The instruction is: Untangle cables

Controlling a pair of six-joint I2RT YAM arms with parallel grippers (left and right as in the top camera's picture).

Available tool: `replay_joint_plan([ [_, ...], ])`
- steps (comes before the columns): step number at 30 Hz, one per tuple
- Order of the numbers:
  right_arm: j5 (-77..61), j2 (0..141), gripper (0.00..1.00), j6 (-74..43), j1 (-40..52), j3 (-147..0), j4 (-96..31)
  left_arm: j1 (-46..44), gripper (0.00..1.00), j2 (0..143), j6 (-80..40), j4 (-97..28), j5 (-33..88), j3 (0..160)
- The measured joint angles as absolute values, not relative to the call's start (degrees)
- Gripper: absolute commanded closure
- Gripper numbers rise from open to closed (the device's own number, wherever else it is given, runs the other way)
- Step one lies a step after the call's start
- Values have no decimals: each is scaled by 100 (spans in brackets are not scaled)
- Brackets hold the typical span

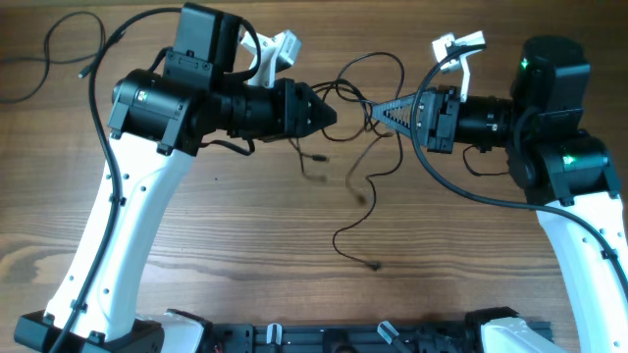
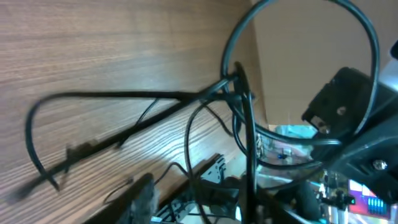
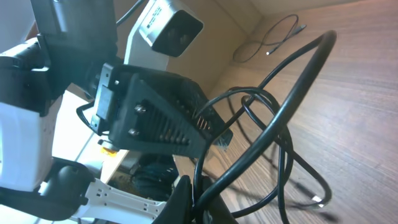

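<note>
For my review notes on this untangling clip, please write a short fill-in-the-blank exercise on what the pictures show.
1. The tangled cables are bunched ___ the left gripper and the right gripper.
2. The right gripper's jaws are ___ on the tangled cables.
3. The table has a ___-grain surface.
4. A lone cable lies apart at the far edge, on the ___ arm's side.

Missing words: between; shut; wood; left.
</note>
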State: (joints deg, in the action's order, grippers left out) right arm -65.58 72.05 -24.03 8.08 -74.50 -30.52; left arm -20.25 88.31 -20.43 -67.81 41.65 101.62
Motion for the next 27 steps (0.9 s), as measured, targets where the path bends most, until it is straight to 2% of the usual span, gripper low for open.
replay_joint_plan([
  [2,-6558,7205,96,-2421,810,-7452,-3055,-2025,80,8831,-2027,-6788,4119,10162],
  [3,-6558,7205,96,-2423,810,-7452,-3052,-2025,91,8831,-2053,-6790,4110,10162],
  [4,-6558,7205,96,-2423,810,-7450,-3055,-2025,96,8831,-2038,-6788,4093,10162],
  [7,-6506,7205,96,-2427,810,-7452,-3116,-2025,96,8831,-2040,-6788,4053,10162],
  [9,-5968,7205,96,-2445,819,-7465,-3618,-1988,96,8831,-2045,-6781,4051,10162],
  [12,-4187,7216,96,-2596,845,-7470,-4831,-1691,96,8805,-2049,-6707,4034,10160],
  [15,-2733,7288,95,-2788,847,-7463,-5411,-1258,96,8565,-2056,-6626,4027,10160],
  [17,-2106,7387,69,-2915,847,-7463,-5575,-1066,96,8272,-2086,-6536,4029,10160],
  [21,-1555,7671,63,-3081,847,-7463,-5721,-1000,96,7817,-2110,-6423,4034,10162],
  [25,-1649,7950,63,-2801,847,-7461,-5916,-993,96,7734,-2270,-6211,3981,10162],
  [27,-1671,8051,57,-2709,847,-7461,-6023,-943,96,7728,-2460,-6191,3771,10162],
])
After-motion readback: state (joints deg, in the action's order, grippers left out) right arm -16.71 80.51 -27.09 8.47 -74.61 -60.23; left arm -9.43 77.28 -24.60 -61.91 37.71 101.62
